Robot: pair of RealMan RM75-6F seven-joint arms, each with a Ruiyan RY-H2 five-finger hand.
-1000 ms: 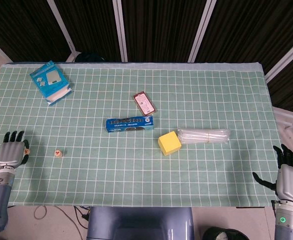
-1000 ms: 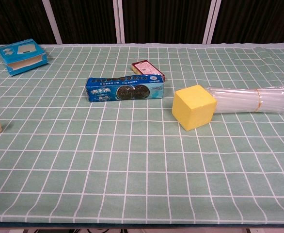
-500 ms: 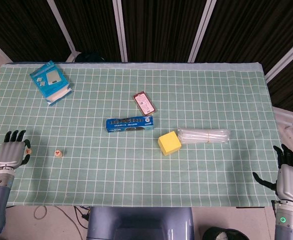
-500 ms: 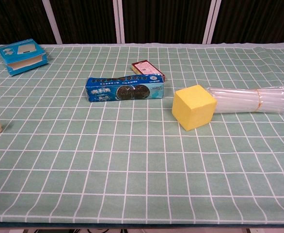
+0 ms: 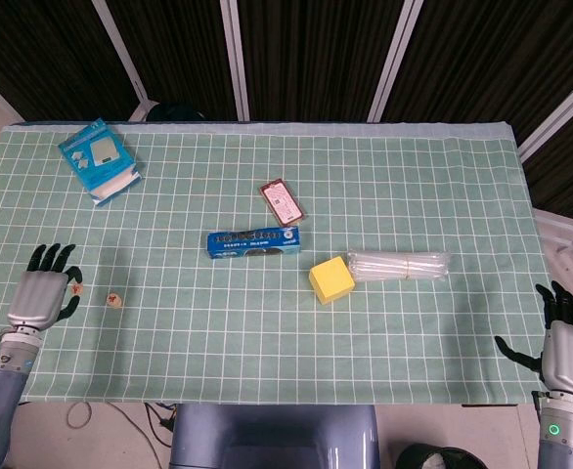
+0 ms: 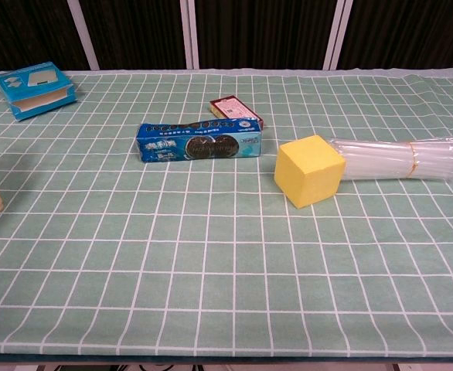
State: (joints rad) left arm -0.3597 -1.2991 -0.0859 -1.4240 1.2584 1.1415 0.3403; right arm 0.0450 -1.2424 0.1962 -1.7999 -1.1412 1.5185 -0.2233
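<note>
A small wooden token is already picked up: the left hand [image 5: 40,293] hovers over the worktop's [image 5: 267,322] near left edge with it held between thumb and index finger, just left of the other small wooden token [image 5: 115,300], which lies untouched on the cloth. The right hand [image 5: 563,344] hangs off the near right corner, fingers apart, holding nothing; setting down the held token is left to do.
</note>
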